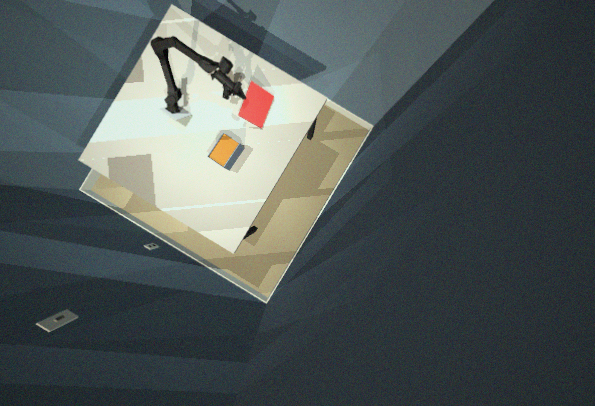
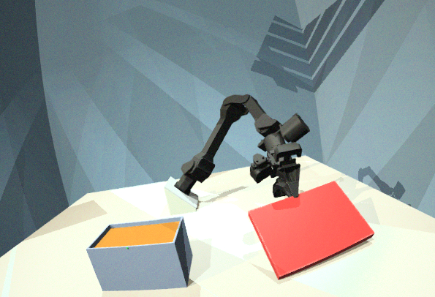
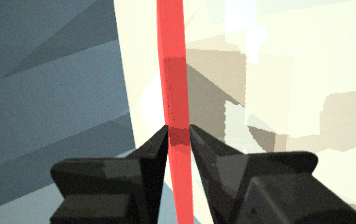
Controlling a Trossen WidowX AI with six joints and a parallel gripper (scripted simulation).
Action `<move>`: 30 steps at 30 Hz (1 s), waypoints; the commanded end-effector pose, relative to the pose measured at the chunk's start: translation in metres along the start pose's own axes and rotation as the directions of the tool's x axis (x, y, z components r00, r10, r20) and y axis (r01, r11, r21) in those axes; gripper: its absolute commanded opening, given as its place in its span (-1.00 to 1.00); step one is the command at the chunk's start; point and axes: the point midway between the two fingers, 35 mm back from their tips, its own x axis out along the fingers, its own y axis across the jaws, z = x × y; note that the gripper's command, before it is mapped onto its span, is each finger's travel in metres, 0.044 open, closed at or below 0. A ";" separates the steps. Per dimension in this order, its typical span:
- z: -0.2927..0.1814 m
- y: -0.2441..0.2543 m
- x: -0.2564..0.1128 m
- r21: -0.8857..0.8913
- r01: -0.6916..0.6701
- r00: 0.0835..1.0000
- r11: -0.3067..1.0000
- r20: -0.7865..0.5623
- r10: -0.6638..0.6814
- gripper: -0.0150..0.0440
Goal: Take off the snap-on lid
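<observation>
The red lid [image 1: 257, 106] [image 2: 311, 230] [image 3: 172, 90] is off the box and beside it, tilted, its smooth broad face up. My gripper [image 1: 245, 98] [image 2: 295, 197] [image 3: 179, 129] is shut on its raised edge at the arm's side. The opposite edge slopes down close to the table [image 1: 188, 175] [image 2: 53, 263]; I cannot tell whether its lowest corner touches. The blue-grey storage box [image 1: 235, 159] [image 2: 141, 268] stands upright and open on the table, with an orange surface [image 1: 224, 150] [image 2: 137, 235] inside. The wrist view shows a narrow red strip of lid between my fingertips.
The arm's base plate [image 1: 180, 117] [image 2: 179, 199] is on the table behind the box and lid. A tan lower surface [image 1: 298, 185] runs along two sides of the table, below its top. In the top view the lid is nearer the table's upper right edge than the box is.
</observation>
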 end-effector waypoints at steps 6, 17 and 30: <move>0.008 -0.017 0.011 0.013 0.035 0.999 0.999 0.020 -0.035 -0.49; 0.008 -0.023 0.016 0.014 0.035 0.999 0.999 0.020 -0.035 -0.49; 0.008 -0.032 0.022 0.014 0.035 0.999 0.999 0.020 -0.035 -0.49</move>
